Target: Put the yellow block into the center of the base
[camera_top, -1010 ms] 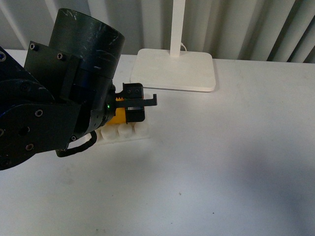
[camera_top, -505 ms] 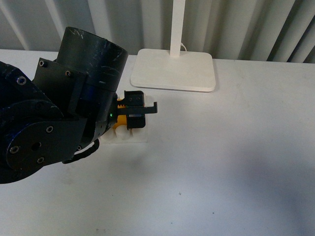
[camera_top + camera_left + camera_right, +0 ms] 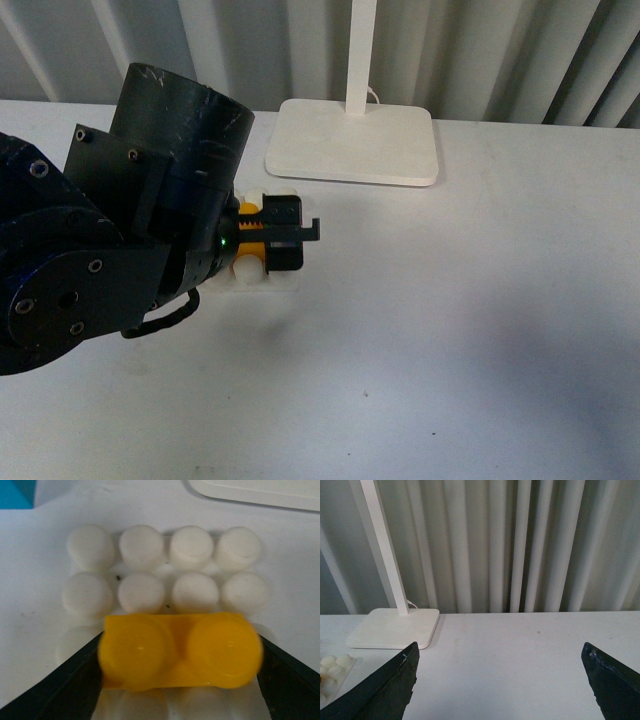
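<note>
My left gripper [image 3: 180,652] is opening around the yellow block [image 3: 180,650], a two-stud brick between both black fingers [image 3: 65,680]. The block is over the white studded base [image 3: 165,570], covering its third row of studs; two full rows show beyond it. Whether the block touches the studs I cannot tell. In the front view the left gripper [image 3: 272,235] sits on the base [image 3: 285,280], with only a sliver of yellow block [image 3: 250,212] showing. My right gripper [image 3: 502,680] is open over bare table, nothing between its fingers; a corner of the base [image 3: 332,667] shows there.
A white lamp foot [image 3: 355,140] with an upright post stands just behind the base, close to the gripper. A blue object [image 3: 17,492] shows at one corner of the left wrist view. A grey curtain [image 3: 520,545] closes off the back of the table.
The left gripper with the yellow block has moved down and slightly back over the base; less of the base's front studs shows now. The right arm stays out of the front view.
</note>
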Tool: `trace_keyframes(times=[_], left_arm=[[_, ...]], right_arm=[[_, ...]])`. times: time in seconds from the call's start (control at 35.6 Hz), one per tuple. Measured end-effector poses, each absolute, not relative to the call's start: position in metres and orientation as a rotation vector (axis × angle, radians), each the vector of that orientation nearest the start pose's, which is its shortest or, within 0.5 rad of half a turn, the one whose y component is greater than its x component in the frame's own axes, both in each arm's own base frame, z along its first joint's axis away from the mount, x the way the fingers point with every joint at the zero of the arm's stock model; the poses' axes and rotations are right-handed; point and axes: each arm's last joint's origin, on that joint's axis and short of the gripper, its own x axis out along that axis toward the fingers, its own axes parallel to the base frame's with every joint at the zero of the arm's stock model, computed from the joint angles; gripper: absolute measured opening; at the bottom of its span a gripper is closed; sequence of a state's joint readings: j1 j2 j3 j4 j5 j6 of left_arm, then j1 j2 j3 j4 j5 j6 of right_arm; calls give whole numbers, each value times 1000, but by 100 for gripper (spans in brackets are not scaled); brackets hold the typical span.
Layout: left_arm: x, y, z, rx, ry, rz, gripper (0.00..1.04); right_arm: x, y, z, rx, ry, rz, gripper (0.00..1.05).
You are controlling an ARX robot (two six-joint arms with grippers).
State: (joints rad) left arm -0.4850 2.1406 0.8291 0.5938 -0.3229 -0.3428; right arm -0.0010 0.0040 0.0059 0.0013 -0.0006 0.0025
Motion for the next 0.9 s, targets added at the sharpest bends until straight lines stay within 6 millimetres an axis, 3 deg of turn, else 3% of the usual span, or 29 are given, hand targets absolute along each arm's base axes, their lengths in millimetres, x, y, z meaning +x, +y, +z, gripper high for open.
trace_keyframes(times=[0.11, 0.34, 0.56, 0.79, 0.9], left_arm=[[315, -157, 49, -49, 677, -51, 100], [315, -142, 87, -103, 593, -42, 98], [301, -101, 119, -167, 530, -20, 98], [262, -40, 161, -269, 416, -1, 98], [250, -27, 162, -184, 193, 25, 84]], right_arm=[[98, 0, 165, 2, -3, 0, 95], [98, 0, 165, 2, -3, 0, 95], [98, 0, 165, 2, -3, 0, 95], [98, 0, 165, 2, -3, 0, 95], [98, 0, 165, 2, -3, 0, 95]])
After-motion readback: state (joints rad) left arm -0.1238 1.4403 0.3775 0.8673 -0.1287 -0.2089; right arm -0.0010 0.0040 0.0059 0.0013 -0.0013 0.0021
